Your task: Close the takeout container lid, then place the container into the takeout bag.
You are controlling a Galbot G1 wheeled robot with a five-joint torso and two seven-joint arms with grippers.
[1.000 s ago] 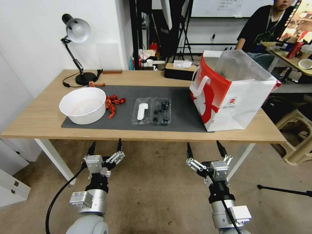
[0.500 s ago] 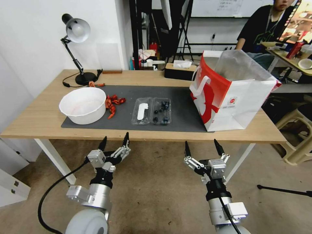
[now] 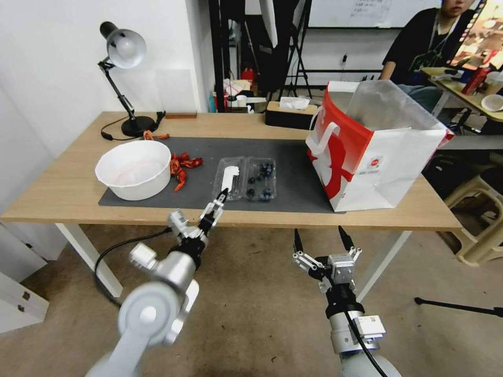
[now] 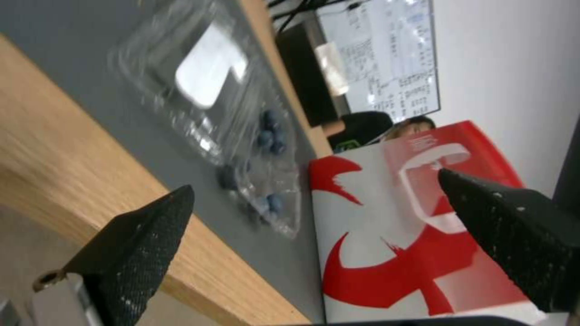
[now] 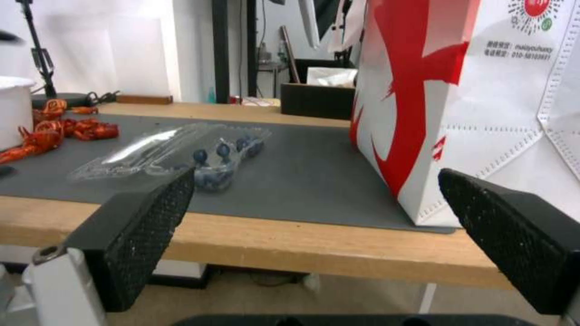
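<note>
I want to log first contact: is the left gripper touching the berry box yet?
Apart. The left wrist view shows the left gripper open, short of the berry box, with table edge between.

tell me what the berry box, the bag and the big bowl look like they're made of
The takeout container looks like thin clear plastic: glossy, and the mat and berries show through it. The takeout bag seems to be stiff white and red paper, holding sharp folds, with a silvery, foil-like lining. The white bowl is smooth and opaque, probably plastic or foam; the look leaves that open.
</note>
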